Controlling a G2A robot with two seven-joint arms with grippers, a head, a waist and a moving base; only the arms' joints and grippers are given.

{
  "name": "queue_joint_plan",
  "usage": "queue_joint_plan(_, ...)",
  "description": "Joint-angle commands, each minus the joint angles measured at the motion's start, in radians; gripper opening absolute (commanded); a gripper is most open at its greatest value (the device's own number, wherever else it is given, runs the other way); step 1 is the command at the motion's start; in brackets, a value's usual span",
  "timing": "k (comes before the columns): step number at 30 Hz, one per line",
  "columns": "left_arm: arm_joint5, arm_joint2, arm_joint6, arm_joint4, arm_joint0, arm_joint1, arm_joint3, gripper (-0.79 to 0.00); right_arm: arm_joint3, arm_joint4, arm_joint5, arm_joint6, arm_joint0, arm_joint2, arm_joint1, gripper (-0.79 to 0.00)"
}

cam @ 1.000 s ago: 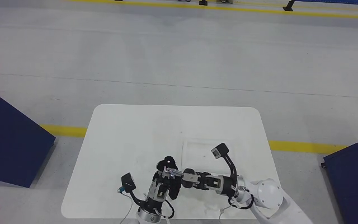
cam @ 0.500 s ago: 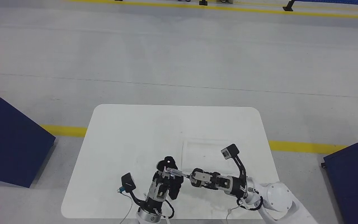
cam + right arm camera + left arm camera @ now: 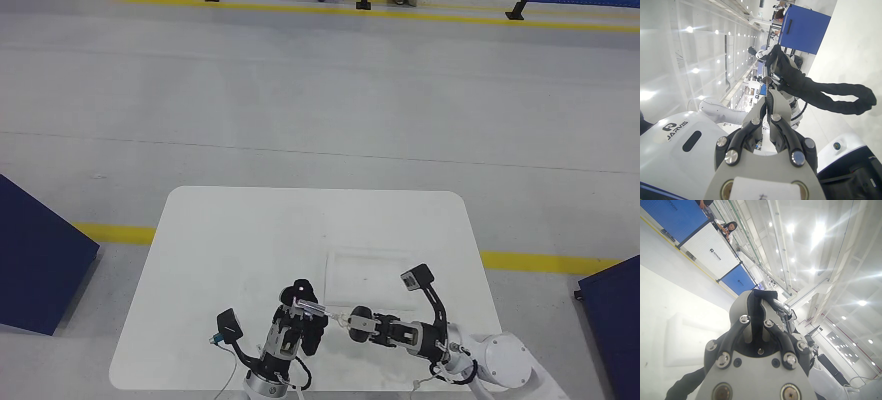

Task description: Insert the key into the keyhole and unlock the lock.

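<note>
- My left end effector (image 3: 761, 298) is clamped shut on the lock (image 3: 784, 310). It holds the shiny body up off the surface (image 3: 250, 250), near the front edge. Over the last second it has not shifted in the top view.
- What changed is my right arm. A second ago my right end effector (image 3: 350, 322) sat close against the lock. It has since slid back along its own line toward my right side, first quickly and then by a smaller amount, and the wrist has dropped back with it.
- From above, a short gap now lies between my two end effectors, with a thin bright piece spanning it. I take that piece to be the key.
- In the right wrist view my right fingers are pressed together, with only a sliver between the pads. They pinch the key (image 3: 769, 87) edge-on so that a short length sticks out past the tips.
- That tip sits right at what I take to be the keyhole (image 3: 766, 79), a round face on the end of the lock. I cannot tell whether it is seated inside or only touching the face.
- I cannot tell what the retreat means. I may have backed off to re-aim, the blade may have come partly out, or my right fingers may only have changed their grip on the key. The lock shows no sign of being open.
- Whether insertion is done is therefore open. Once the key is fully in, what remains is to turn it.
- The risk is the key twisting in my pinch.
</note>
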Motion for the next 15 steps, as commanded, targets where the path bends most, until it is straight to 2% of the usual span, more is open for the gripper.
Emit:
queue_joint_plan(1, 0.000, 0.000, 0.000, 0.000, 0.000, 0.000, 0.000, -0.785, 0.000, -0.001, 0.002, -0.002, 0.003, -0.005, -0.001, -0.785)
queue_joint_plan(15, 0.000, 0.000, 0.000, 0.000, 0.000, 0.000, 0.000, -0.785, 0.000, -0.013, 0.027, -0.026, 0.042, -0.046, -0.012, -0.785)
